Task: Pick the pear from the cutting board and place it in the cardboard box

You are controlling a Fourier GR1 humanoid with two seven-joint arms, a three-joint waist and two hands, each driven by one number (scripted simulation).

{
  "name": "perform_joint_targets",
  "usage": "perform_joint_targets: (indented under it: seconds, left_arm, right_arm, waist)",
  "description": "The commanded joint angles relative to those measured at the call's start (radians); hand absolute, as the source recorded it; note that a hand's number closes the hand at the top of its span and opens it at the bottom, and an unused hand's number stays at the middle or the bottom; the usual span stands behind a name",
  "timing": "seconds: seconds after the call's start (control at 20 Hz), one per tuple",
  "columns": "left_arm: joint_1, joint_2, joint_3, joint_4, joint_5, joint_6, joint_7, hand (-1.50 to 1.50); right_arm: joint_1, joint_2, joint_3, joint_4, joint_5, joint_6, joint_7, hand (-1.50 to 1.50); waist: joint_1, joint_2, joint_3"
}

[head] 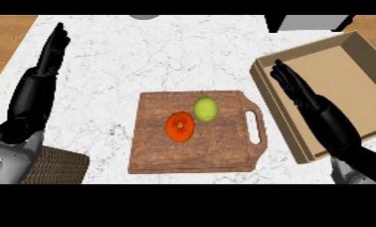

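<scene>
Pear (206, 108) first: it lies yellow-green on the wooden cutting board (220, 146), toward the board's upper middle, touching or just beside a red-orange tomato-like fruit (180, 126) at its lower left. Nothing holds it. The right hand (297, 89) hangs with straight, relaxed fingers over the near wall of the cardboard box (275, 101), to the right of the board and apart from the fruit, gripping nothing. The left hand (50, 52) rests open at the far left of the marble counter (147, 56), fingers pointing away, well apart from everything. To my eye the picking has not begun; this is the approach stage at most. The next move, I'd say, calls for the right hand to swing left and down over the board's handle end, then close round the pear without nudging the red fruit pressed so near it. The box sits just beside the board, so the carry afterwards should be short. A woven mat corner (62, 169) shows at lower left, out of the way.
</scene>
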Motion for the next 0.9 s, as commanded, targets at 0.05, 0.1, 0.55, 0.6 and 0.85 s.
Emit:
perform_joint_targets:
  seconds: [0.05, 0.1, 0.55, 0.6, 0.85]
  left_arm:
    - [-0.046, -0.022, -0.033, 0.037, -0.006, -0.058, 0.006, 0.0]
    - [-0.051, 0.001, -0.045, 0.017, 0.013, -0.095, 0.021, 0.0]
    - [-0.05, -0.005, -0.115, 0.06, 0.12, -0.245, 0.04, 0.0]
    - [-0.043, -0.004, -0.096, 0.105, 0.127, -0.251, 0.0, 0.0]
    - [-0.072, 0.012, -0.096, 0.103, 0.142, -0.261, 0.009, 0.0]
  right_arm:
    - [-0.162, 0.021, -0.062, 0.066, -0.016, -0.059, 0.188, -1.5]
    - [-0.241, -0.005, -0.102, 0.106, -0.038, -0.067, 0.268, -1.5]
    - [-0.495, -0.137, -0.008, 0.379, 0.139, 0.023, 0.525, -1.5]
    - [-0.494, -0.12, 0.029, 0.376, 0.168, 0.042, 0.485, -1.5]
    - [-0.625, -0.123, 0.126, 0.458, 0.262, 0.189, 0.401, -1.5]
  waist:
    - [0.013, 0.018, -0.02]
    - [0.033, 0.023, -0.021]
    - [0.068, 0.032, -0.021]
    - [0.056, 0.031, -0.021]
    - [0.066, 0.032, -0.02]
